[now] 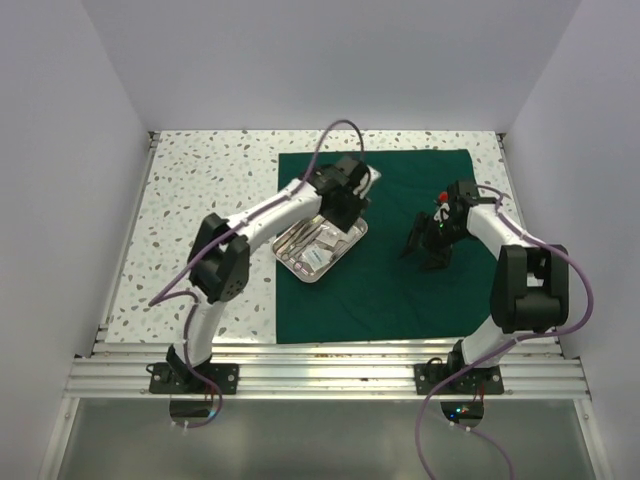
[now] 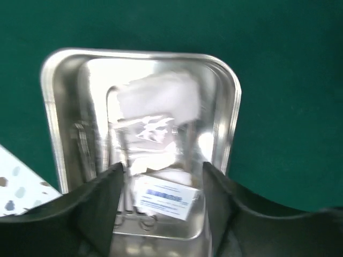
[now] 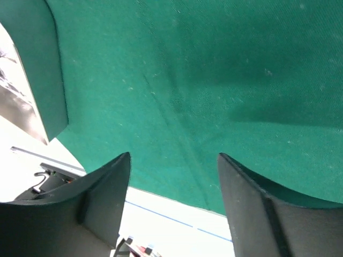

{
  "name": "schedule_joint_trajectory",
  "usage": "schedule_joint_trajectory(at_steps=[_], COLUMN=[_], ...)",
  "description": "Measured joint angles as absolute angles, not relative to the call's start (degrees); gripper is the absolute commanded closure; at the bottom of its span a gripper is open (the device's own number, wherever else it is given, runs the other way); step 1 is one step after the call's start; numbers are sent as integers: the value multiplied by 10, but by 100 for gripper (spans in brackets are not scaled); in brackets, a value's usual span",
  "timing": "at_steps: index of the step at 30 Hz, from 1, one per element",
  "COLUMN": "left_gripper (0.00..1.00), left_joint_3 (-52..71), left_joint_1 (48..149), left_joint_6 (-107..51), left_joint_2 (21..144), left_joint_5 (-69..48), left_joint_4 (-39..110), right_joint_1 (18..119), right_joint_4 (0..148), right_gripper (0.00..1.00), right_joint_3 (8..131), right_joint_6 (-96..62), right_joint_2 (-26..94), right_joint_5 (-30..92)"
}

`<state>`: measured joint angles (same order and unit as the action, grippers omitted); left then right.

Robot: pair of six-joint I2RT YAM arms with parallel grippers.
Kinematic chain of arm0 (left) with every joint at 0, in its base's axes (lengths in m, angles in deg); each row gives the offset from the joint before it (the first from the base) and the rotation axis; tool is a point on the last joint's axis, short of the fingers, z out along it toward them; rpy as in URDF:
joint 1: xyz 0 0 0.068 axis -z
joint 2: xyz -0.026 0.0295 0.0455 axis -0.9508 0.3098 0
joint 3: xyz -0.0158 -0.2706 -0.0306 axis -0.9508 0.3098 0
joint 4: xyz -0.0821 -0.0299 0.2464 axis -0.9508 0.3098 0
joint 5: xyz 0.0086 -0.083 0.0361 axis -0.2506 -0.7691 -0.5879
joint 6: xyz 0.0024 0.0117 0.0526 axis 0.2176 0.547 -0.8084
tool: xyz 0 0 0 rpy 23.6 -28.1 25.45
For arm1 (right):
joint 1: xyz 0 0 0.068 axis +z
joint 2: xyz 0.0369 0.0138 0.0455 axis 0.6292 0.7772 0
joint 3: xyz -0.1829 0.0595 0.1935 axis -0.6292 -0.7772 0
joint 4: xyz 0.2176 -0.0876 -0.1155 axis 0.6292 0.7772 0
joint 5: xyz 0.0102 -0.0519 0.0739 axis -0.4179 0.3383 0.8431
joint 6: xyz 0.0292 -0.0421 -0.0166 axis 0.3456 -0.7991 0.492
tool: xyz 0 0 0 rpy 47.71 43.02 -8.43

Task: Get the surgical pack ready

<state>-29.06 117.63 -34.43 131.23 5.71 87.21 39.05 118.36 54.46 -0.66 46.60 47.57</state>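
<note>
Top external: 1 drape (image 1: 400, 290) | 1 tray (image 1: 296, 262) | left fingers (image 2: 102, 209) wide | right fingers (image 3: 102, 198) wide, empty

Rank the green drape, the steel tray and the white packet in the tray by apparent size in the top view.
1. green drape, by far the largest
2. steel tray
3. white packet, the smallest

The setting is a robotics lab test cell. Plain white walls (image 1: 70, 150) box in a speckled tabletop (image 1: 200, 190) on three sides. Slotted aluminium rails (image 1: 330, 375) run along its near edge, and two robot arms are bolted there, the left arm (image 1: 225, 270) and the right arm (image 1: 525, 285), trailing purple cables (image 1: 341, 123). A green drape (image 1: 400, 290) and a steel tray (image 1: 345, 245) of supplies form a mock surgical setup.
</note>
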Motion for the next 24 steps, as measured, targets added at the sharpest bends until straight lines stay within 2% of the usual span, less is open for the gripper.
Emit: schedule_joint_trajectory(at_steps=[2, 6, 9, 10, 14, 18, 21, 24], left_gripper=[49, 76, 86, 88, 93, 96, 93, 94], left_joint_3=[-281, -287, -313, -317, -320, -327, -324, -304], left_joint_1=[1143, 1028, 971, 957, 929, 922, 918, 909], left_joint_6=[-344, -333, -318, -313, -289, -273, -264, -254], left_joint_2=[1282, 1260, 1279, 1288, 1334, 1397, 1434, 1433], left_joint_5=[29, -16, -47, -59, -107, -153, -182, -198], left_joint_4=[842, 787, 772, 762, 736, 723, 724, 713], right_joint_1=[392, 403, 424, 433, 469, 494, 507, 515], right_joint_4=[1183, 1182, 1178, 1176, 1167, 1160, 1158, 1154], right_gripper=[36, 53, 69, 77, 90, 93, 93, 94], right_joint_3=[548, 550, 551, 551, 554, 557, 564, 576], right_joint_6=[-7, -4, 1, 3, 11, 22, 27, 30], right_joint_2=[466, 466, 466, 467, 481, 497, 504, 515], right_joint_5=[476, 481, 485, 486, 488, 483, 468, 453])
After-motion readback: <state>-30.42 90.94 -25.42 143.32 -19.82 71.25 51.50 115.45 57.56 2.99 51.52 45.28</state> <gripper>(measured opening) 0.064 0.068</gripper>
